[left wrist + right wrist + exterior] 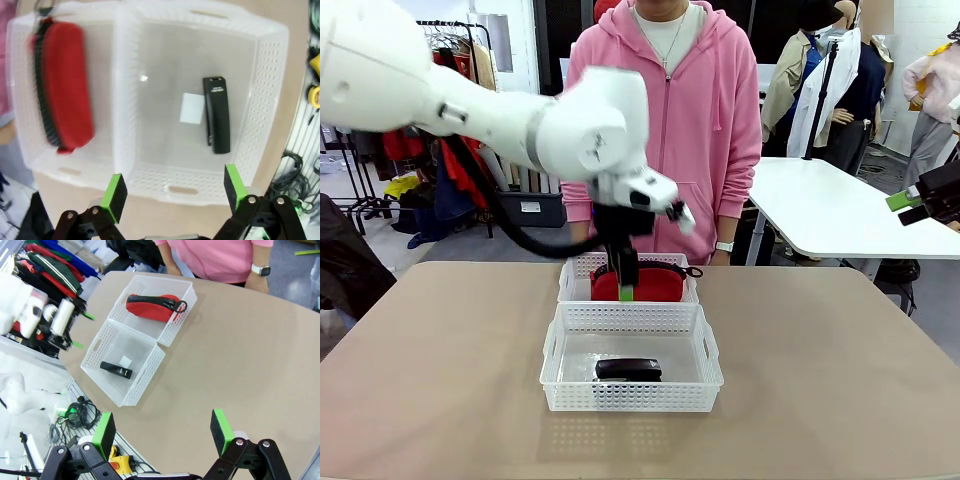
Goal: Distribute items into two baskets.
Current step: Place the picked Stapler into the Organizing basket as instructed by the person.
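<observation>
Both pairs of jaws stand released, gripping nothing. From the left wrist view the left gripper (172, 192) hangs above the two baskets with its green pads (115, 196) spread wide apart; in the front view the same gripper (623, 280) sits over the far basket (582, 268), a green pad showing just in front of the pouch. The right gripper (162, 432) is held high and off to the side of the near basket (97, 352), its pads likewise parted over bare desk (240, 355).

Taking the near basket (630, 318) as the landmark: the black stapler (628, 370) lies flat inside it on the floor, close to the wall on the robot's side, and a small white label (191, 108) lies just beside the stapler (217, 115). The far basket touches the near basket's far wall, the two set end to end. The red pouch (655, 284) lies inside that far basket, its black zipper (155, 300) running along its length. Beyond the far basket a person in a pink hooded top (670, 110) stands at the desk's far edge.
</observation>
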`<state>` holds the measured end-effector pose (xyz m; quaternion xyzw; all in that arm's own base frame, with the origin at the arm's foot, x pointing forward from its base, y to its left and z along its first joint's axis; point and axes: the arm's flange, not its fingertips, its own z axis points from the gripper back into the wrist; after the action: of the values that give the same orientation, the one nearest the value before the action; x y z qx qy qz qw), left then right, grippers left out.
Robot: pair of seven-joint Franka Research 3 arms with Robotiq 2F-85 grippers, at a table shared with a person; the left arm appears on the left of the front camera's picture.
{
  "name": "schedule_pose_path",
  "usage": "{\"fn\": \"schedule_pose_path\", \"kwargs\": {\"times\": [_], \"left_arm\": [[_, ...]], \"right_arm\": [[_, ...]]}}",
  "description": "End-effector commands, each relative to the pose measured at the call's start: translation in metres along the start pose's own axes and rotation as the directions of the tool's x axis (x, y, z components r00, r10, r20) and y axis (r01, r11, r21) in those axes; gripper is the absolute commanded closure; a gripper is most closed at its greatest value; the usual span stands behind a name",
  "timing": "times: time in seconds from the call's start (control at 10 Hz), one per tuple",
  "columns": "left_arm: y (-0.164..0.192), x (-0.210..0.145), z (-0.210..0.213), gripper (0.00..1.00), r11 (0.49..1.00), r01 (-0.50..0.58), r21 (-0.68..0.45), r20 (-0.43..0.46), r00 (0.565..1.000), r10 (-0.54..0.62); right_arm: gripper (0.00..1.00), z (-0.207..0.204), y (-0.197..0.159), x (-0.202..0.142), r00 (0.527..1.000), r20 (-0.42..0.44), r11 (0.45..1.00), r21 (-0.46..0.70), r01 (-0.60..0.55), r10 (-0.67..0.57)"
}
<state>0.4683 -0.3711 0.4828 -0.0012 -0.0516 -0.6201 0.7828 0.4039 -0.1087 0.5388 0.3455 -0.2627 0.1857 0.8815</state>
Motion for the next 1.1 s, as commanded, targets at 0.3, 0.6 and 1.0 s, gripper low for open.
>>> {"fn": "schedule_pose_path", "kwargs": {"times": [0.3,0.6,1.0], "left_arm": [[0.038,-0.106,0.087,0.00,0.971,-0.236,-0.027,0.151,0.960,0.238],[0.030,-0.191,0.141,0.00,0.922,-0.384,-0.053,0.330,0.864,0.379],[0.005,-0.299,0.164,0.00,0.825,-0.560,-0.069,0.473,0.710,0.522]], "right_arm": [[0.00,0.001,0.002,0.001,1.000,-0.005,1.000,-0.005,0.012,-0.012],[0.00,0.001,0.002,0.001,1.000,-0.005,1.000,-0.005,0.012,-0.012],[0.00,0.001,0.002,0.001,1.000,-0.005,1.000,-0.005,0.012,-0.012]]}}
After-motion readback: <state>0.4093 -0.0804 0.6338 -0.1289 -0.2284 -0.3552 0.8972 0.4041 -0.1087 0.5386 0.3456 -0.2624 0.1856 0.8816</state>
